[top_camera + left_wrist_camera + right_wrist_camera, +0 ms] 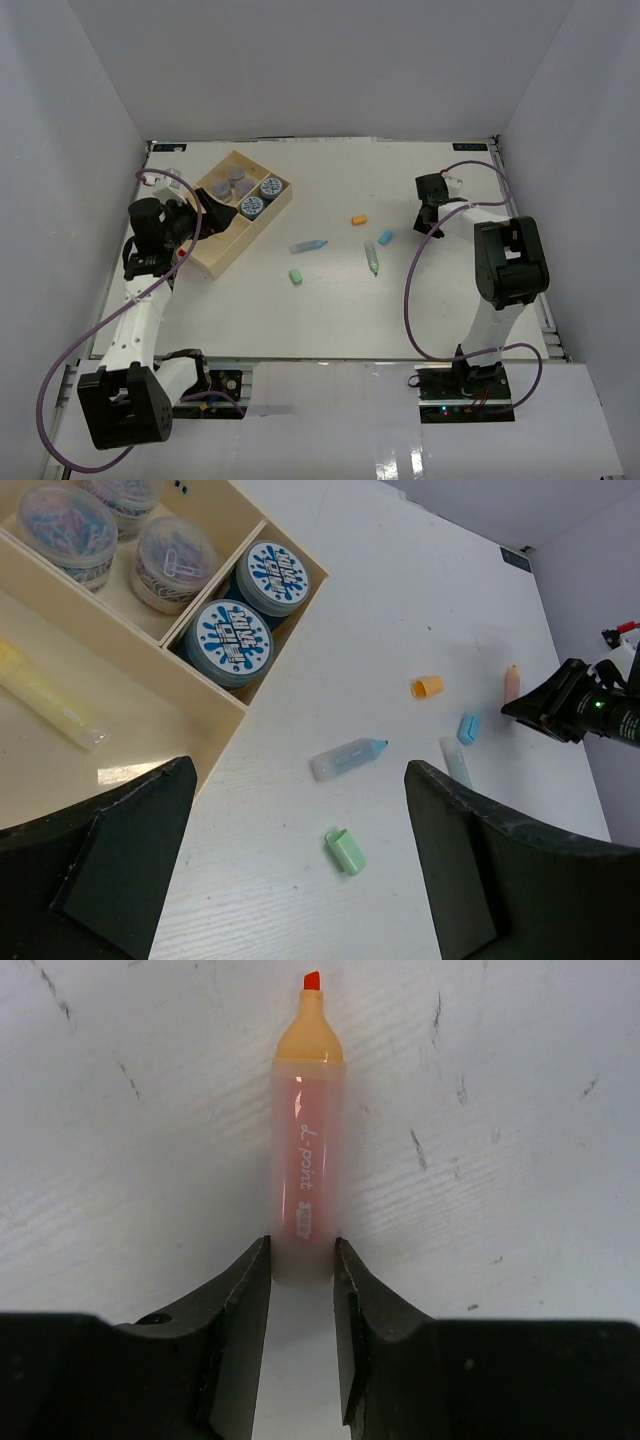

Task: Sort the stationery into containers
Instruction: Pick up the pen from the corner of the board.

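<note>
The pale-wood tray (250,235) stands at the far left; it also shows in the left wrist view (225,742). One small section holds two tubs with blue-and-white lids (232,642), the other three clear tubs of paper clips. A yellow stick (48,695) lies in the long section. My left gripper (218,215) hangs open and empty over the tray's near edge (300,780). My right gripper (432,195) is shut on the end of a pink-orange stick (308,1150) that lies on the table (512,683). A blue stick (308,245), a pale green stick (372,258), a green cap (296,275), an orange cap (359,219) and a blue cap (385,237) lie mid-table.
White walls close in the table on the left, right and far sides. Purple cables loop beside both arms. The loose pieces lie between the tray and the right arm (500,260).
</note>
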Motion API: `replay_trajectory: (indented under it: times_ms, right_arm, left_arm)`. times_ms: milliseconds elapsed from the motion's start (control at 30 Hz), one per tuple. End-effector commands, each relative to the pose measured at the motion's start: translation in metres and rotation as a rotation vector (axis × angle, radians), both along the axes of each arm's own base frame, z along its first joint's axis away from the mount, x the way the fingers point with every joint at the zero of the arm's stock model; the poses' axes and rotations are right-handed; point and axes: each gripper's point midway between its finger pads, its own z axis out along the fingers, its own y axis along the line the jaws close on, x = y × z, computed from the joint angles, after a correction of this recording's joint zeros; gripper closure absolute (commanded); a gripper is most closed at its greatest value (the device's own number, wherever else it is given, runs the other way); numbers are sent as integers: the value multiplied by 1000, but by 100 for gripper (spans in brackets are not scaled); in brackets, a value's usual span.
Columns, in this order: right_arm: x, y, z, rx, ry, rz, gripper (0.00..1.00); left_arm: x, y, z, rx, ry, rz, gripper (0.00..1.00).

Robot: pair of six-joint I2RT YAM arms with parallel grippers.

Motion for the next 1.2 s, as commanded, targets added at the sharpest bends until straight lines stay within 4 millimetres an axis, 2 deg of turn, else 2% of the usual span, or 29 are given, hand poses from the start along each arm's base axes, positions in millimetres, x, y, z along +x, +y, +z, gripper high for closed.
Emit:
replay_trajectory:
  times_ms: [0,67,100,167,200,267,300,333,400,433,467,533,567,633,667,733,767,867,1000,1033,1167]
  right_arm:
    - [-22,7,15,-50,-6,67,83]
    - [-23,16,27,-67,-48,115,86]
    - [-29,28,40,-69,-87,159,86]
    - [-31,44,58,-69,-159,204,87]
    - [-35,64,81,-66,-230,269,87]
    - [-47,85,94,-58,-294,334,87]
    - [-52,112,121,-29,-391,404,87]
    - [-61,123,126,-17,-418,443,87]
    - [-75,161,162,63,-556,549,87]
    - [-81,171,171,89,-592,583,88]
    - [-97,187,181,129,-630,646,89]
    - [-108,206,203,178,-716,708,89]
    - [-124,220,210,208,-746,765,90]
    - [-136,233,228,231,-821,819,90]
    - [-148,243,235,252,-845,855,90]
    - [-158,252,246,276,-897,887,89]
    - [-167,259,249,283,-914,916,89]
    - [-178,268,254,302,-938,938,89]
    - [-187,275,261,309,-967,947,89]
    - [-187,276,261,306,-969,946,89]
    - [-189,278,262,290,-975,936,89]
  left_arm:
    - [-2,-15,12,-28,-41,-64,4]
    - [-5,-26,16,-39,-53,-105,4]
    - [-10,-39,21,-62,-54,-153,4]
    - [-15,-51,26,-86,-56,-201,3]
    - [-20,-65,30,-105,-52,-241,3]
    - [-27,-77,41,-125,-69,-282,2]
    - [-33,-87,44,-146,-65,-307,2]
    - [-36,-91,48,-157,-73,-319,2]
    - [-45,-105,62,-175,-123,-359,2]
    - [-48,-110,67,-195,-132,-369,2]
    - [-52,-114,74,-200,-154,-375,2]
    - [-59,-127,83,-211,-181,-404,2]
    - [-59,-128,89,-213,-202,-389,2]
    - [-65,-140,98,-223,-235,-411,2]
    - [-67,-143,101,-229,-245,-411,2]
    - [-68,-151,105,-238,-257,-407,2]
    - [-68,-154,107,-241,-261,-405,2]
    - [-66,-168,104,-247,-248,-395,2]
    - [-65,-186,105,-229,-258,-374,7]
    - [-59,-187,102,-221,-253,-344,10]
    - [-61,-203,101,-216,-244,-337,14]
